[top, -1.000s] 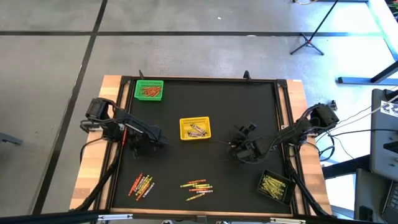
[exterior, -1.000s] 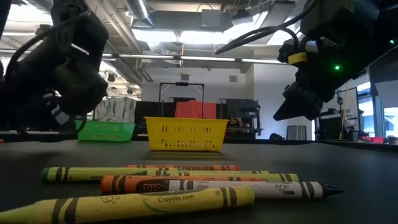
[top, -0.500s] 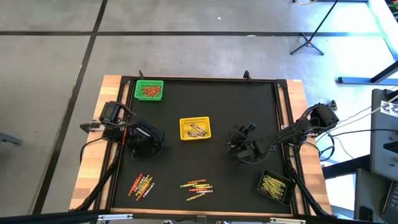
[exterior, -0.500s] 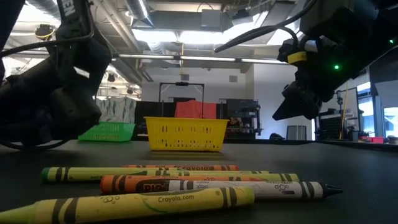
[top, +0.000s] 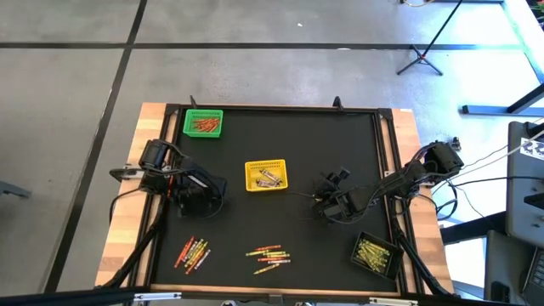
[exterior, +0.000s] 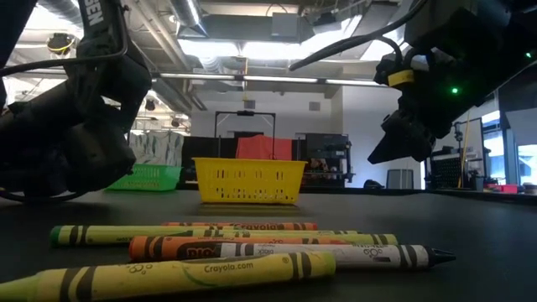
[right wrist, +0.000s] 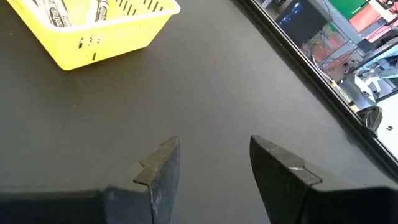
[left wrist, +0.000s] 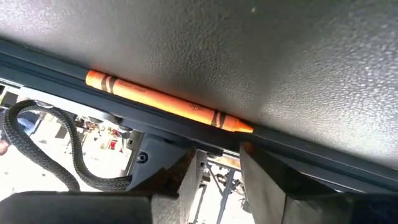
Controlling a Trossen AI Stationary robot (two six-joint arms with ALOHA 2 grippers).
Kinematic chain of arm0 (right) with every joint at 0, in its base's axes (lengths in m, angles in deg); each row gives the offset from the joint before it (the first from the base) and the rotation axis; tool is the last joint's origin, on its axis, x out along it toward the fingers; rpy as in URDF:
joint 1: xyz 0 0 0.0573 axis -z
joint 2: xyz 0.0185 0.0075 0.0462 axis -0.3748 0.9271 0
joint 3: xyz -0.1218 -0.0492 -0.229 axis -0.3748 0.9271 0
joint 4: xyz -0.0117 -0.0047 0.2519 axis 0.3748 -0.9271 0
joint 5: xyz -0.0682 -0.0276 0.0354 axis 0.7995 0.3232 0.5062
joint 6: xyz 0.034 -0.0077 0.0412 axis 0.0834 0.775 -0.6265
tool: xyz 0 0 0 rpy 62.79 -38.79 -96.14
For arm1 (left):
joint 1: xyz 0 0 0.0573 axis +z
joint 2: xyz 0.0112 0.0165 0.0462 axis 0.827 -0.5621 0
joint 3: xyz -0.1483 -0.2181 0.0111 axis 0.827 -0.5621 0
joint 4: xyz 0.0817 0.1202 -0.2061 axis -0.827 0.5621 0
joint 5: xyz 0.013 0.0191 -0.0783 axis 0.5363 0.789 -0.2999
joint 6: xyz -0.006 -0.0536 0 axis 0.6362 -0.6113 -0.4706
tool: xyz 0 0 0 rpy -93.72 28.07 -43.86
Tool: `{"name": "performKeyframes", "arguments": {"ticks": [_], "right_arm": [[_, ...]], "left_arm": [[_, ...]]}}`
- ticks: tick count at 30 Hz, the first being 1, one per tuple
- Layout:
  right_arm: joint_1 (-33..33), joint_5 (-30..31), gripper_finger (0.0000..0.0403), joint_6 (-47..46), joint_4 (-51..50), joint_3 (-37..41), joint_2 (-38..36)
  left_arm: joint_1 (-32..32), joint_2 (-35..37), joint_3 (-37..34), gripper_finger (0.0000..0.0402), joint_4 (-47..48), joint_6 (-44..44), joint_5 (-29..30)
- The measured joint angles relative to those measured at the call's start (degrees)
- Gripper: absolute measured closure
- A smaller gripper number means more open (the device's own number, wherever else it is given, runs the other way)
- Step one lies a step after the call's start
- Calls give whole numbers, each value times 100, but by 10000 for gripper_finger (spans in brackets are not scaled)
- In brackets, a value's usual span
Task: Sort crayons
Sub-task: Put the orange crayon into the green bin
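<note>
Two loose heaps of crayons lie on the black mat near its front edge: a red, orange and yellow heap (top: 194,252) and a mixed heap (top: 269,255), which also fills the foreground of the low view (exterior: 235,247). One orange crayon (left wrist: 168,102) lies along the mat's raised edge rail, just ahead of my left gripper (left wrist: 217,155). That gripper is open, low over the mat's left part (top: 204,197), and touches nothing. My right gripper (top: 325,197) hangs open right of the centre, with only bare mat between its fingers (right wrist: 214,146).
A green basket (top: 204,123) with orange crayons stands at the far left. A yellow basket (top: 266,174) with pale ones sits mid-table, and a black basket (top: 375,253) with yellow-green ones is at the near right. A dark rail (top: 387,170) frames the mat.
My left gripper has sunk toward the mat and tipped further downward, while the arm behind it folded lower. The fingers' gap looks unchanged.
</note>
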Motion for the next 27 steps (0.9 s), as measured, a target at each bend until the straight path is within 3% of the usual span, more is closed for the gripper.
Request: {"name": "performKeyframes", "arguments": {"ticks": [7, 20, 27], "right_arm": [[0, -2, 210, 0, -1, 0, 0], [0, -46, 210, 0, -4, 0, 0], [0, -48, 210, 0, 7, 0, 0]], "left_arm": [[4, 172, -2, 292, 18, 141, 169], [14, 1320, -2, 292, 31, -98, 344], [270, 1746, 2, 292, 77, -635, 844]]}}
